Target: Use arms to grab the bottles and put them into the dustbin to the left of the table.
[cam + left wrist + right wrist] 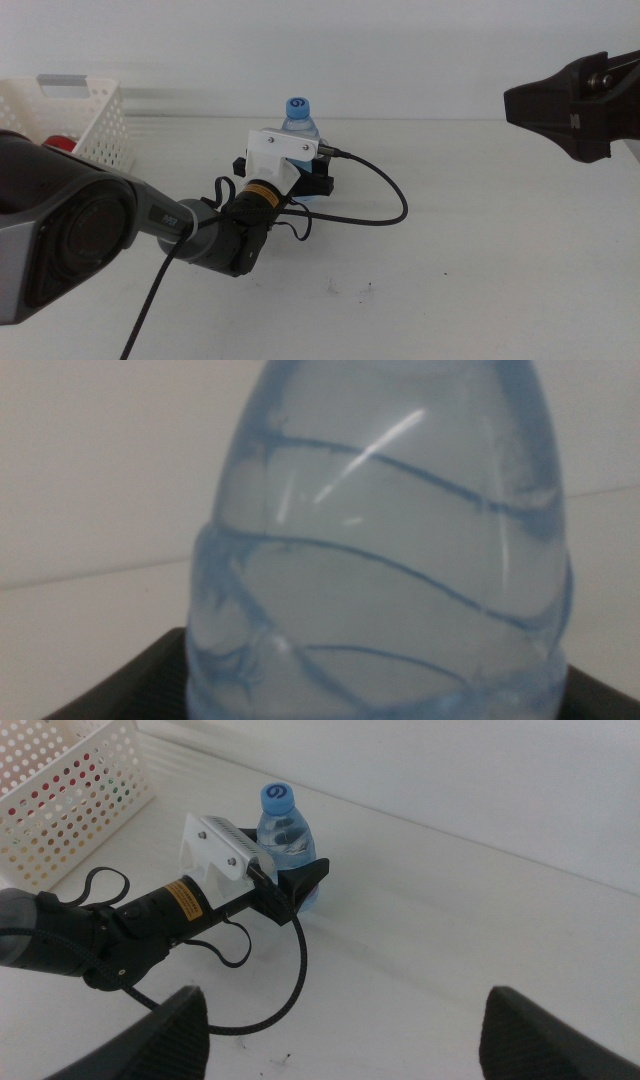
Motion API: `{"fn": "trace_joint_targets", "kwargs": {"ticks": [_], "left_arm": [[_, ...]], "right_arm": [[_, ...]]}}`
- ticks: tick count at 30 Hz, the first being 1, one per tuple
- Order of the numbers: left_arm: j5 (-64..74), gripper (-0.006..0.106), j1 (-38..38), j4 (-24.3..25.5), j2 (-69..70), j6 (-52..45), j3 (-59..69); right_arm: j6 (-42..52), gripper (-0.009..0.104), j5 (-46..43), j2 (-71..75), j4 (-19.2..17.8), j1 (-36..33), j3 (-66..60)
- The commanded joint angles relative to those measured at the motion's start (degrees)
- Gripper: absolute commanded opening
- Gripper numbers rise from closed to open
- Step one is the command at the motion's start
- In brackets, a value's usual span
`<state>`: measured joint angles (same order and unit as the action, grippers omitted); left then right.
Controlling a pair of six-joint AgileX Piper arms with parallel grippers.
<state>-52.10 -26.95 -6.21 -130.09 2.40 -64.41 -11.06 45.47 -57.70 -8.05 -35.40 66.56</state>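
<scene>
The water bottle (298,118) stands upright on the tabletop (480,260), to the right of the dustbin (85,120). The left gripper (315,185) has its jaws on both sides of the bottle's lower body; whether they press it I cannot tell. The right gripper (345,1020) hangs well apart from the bottle, jaws wide open and holding nothing.

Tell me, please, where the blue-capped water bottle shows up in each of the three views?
Middle view: water bottle stands upper centre, behind the left gripper.
Left wrist view: water bottle fills the frame, close up.
Right wrist view: water bottle upper centre, right of the white dustbin.
Shared landmark: the left gripper's white housing, seen in middle and right wrist views.
</scene>
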Motion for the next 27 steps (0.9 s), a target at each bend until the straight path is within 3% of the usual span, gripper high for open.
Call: {"fn": "trace_joint_targets", "kwargs": {"ticks": [1, 4, 6, 9, 13, 14, 19, 27], "left_arm": [[0.05, 0.094, 0.10, -0.75, -0.35, -1.41, -0.96], [0.43, 0.092, 0.10, -1.40, -0.97, -2.40, -1.63], [0.48, 0.084, 0.10, -2.02, -1.12, -2.40, -1.63], [0.69, 0.055, 0.10, -1.89, -0.85, -2.40, -1.51], [5.04, 0.003, 0.10, -2.05, 6.34, -2.88, 1.58], [8.95, -0.002, 0.10, -2.83, 9.57, -4.24, 2.75], [36.83, -0.002, 0.10, -4.61, 24.91, -10.99, 4.22], [66.37, -0.002, 3.41, -5.03, 40.28, -14.32, -0.57]], "right_arm": [[0.17, 0.090, -0.39, 0.24, -0.43, -0.22, 0.53], [0.17, 0.090, -0.39, 0.24, -0.43, -0.22, 0.53], [0.17, 0.090, -0.39, 0.24, -0.43, -0.22, 0.53], [0.17, 0.090, -0.39, 0.24, -0.43, -0.22, 0.53], [0.17, 0.090, -0.39, 0.24, -0.43, -0.22, 0.53], [0.17, 0.090, -0.39, 0.24, -0.43, -0.22, 0.53], [0.17, 0.090, -0.39, 0.24, -0.43, -0.22, 0.53], [0.17, 0.090, -0.39, 0.24, -0.43, -0.22, 0.53]]}}
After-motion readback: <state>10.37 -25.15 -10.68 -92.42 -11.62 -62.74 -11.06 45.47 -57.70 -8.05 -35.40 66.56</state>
